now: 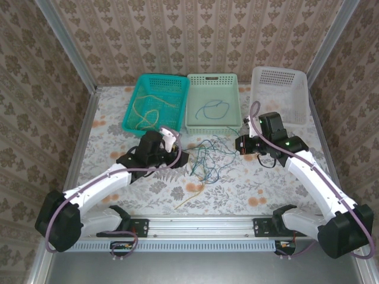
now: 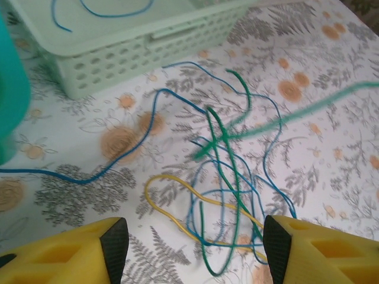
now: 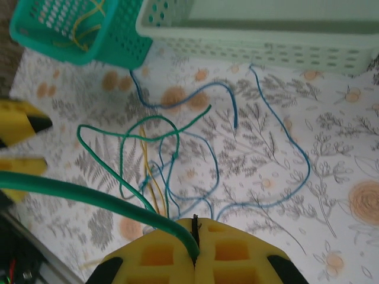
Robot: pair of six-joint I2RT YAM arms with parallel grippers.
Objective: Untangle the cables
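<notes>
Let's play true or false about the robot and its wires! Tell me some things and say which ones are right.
1. The right fingers are pinched shut on a thin green cable. True.
2. The left fingers are gripping a yellow cable. False: they stand open above the tangled cables on the table, holding nothing.
3. A thin blue cable lies inside the pale green plastic basket. True.
4. The teal plastic basket holds only blue cables. False: thin yellow cables lie in it.
</notes>
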